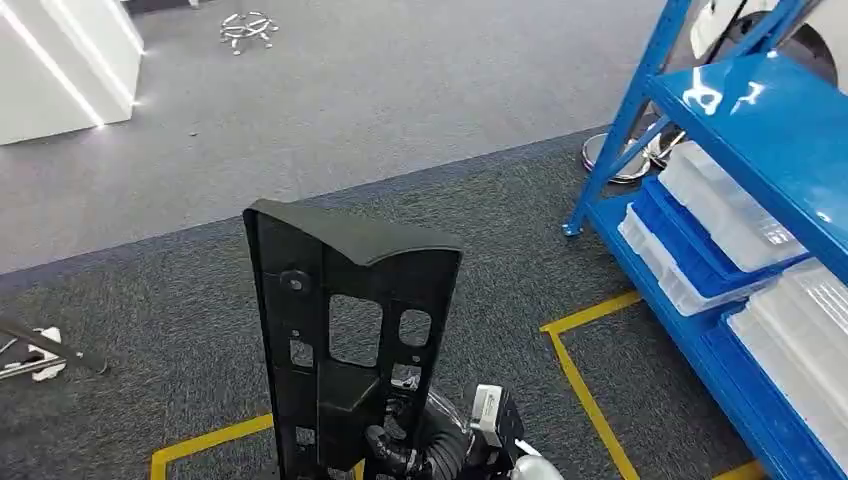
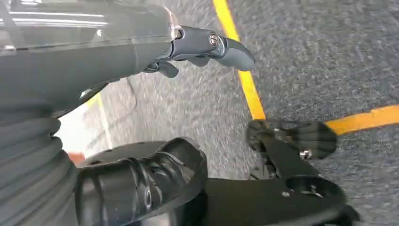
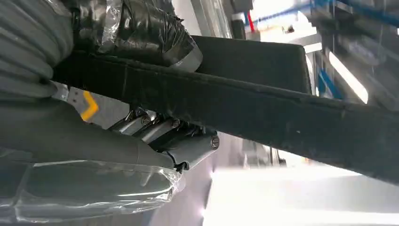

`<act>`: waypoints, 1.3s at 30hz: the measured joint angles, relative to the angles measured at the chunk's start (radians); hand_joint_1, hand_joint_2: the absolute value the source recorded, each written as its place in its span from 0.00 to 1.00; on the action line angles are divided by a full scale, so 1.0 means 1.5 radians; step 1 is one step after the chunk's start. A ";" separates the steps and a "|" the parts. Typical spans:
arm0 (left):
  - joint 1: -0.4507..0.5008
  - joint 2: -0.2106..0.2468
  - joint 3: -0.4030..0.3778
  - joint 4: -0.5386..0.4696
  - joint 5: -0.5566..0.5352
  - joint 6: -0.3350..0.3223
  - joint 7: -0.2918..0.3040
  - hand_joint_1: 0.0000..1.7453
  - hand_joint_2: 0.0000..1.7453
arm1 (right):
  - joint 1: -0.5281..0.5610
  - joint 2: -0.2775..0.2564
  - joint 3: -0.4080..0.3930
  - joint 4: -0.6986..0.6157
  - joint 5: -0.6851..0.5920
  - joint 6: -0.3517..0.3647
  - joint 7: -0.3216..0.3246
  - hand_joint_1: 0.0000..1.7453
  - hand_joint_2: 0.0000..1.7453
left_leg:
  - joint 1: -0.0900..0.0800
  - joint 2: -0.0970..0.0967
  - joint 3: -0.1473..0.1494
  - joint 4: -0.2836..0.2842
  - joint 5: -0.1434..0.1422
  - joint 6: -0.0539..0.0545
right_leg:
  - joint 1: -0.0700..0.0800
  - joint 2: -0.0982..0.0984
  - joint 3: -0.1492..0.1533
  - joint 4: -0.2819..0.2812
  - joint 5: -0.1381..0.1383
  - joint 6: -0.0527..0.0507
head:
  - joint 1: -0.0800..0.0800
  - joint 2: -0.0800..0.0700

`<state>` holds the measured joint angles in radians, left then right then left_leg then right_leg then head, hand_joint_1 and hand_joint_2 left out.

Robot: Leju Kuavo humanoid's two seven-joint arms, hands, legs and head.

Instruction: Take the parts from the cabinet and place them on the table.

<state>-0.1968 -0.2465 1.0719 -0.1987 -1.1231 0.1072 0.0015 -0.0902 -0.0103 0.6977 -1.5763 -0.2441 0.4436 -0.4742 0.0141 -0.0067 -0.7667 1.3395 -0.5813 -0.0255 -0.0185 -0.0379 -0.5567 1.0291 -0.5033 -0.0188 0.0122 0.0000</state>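
My right hand (image 1: 400,445) is clamped on the black part (image 1: 345,330), held upright at lower centre of the head view, clear of the blue cabinet (image 1: 740,110) at right; my left hand (image 2: 207,47) hangs empty, fingers apart; placing it on a worktop is, I judge, still ahead.

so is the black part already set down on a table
No, the black part stands upright over the carpet, held from below by the right hand, with no table under it.
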 joint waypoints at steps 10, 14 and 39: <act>-0.003 0.000 0.014 0.000 0.014 0.011 0.009 0.00 1.00 | -0.031 0.023 0.013 0.022 -0.018 0.019 0.006 0.94 1.00 | -0.004 0.027 0.111 -0.223 0.098 0.035 | 0.007 -0.049 0.013 -0.003 -0.016 0.023 | 0.000 0.000; -0.010 -0.002 0.020 0.000 0.028 0.018 0.012 0.00 1.00 | -0.048 0.030 0.026 0.034 -0.038 0.038 0.013 0.94 1.00 | -0.005 -0.002 0.112 -0.227 0.100 0.042 | 0.003 0.023 -0.063 0.160 -0.098 0.023 | 0.001 0.000; -0.020 0.000 0.051 0.000 0.054 0.030 0.013 0.00 1.00 | -0.116 0.091 0.061 0.137 -0.109 0.085 0.047 0.94 1.00 | -0.017 0.032 0.101 -0.209 0.094 0.026 | 0.009 -0.045 0.001 0.002 -0.003 0.010 | -0.003 0.000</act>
<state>-0.2264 -0.2460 1.1479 -0.1987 -1.0418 0.1518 0.0214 -0.2637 0.1263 0.7885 -1.3707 -0.4070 0.5715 -0.4036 -0.0114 0.0407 -0.6159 1.0261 -0.4404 0.0139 -0.0054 -0.1052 -0.5558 1.0317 -0.5081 -0.0036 0.0084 0.0000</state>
